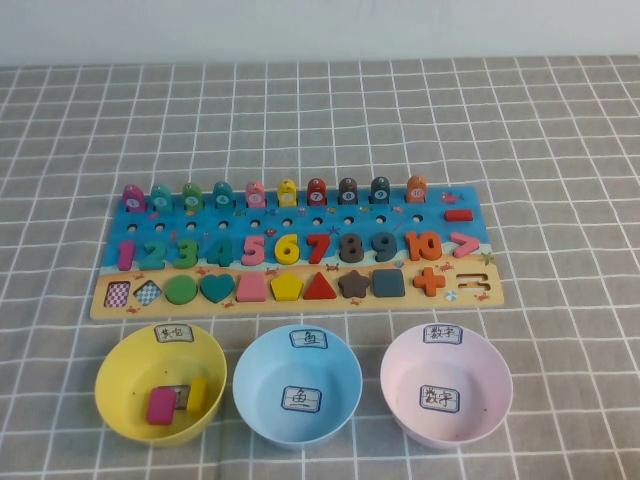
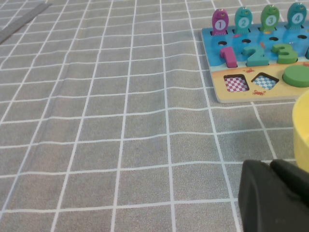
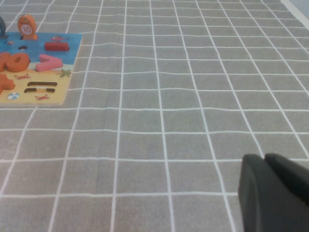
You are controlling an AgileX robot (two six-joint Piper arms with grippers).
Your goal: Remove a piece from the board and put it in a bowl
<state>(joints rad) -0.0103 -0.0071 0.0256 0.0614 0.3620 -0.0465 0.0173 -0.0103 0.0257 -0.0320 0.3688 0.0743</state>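
The board lies across the middle of the table, and its equals-sign slot at the right end is empty. The yellow bowl stands in front of the board's left end. A small yellow block, apparently the piece, leans inside it beside a magenta block. Neither arm shows in the high view. My left gripper is shut and empty, low over the cloth beside the yellow bowl's rim. My right gripper is shut and empty over the cloth, well away from the board's right end.
A light-blue bowl and a pink bowl stand in a row to the right of the yellow one. The square slot and diamond slot on the board show checkered bottoms. Grey checked cloth covers the table.
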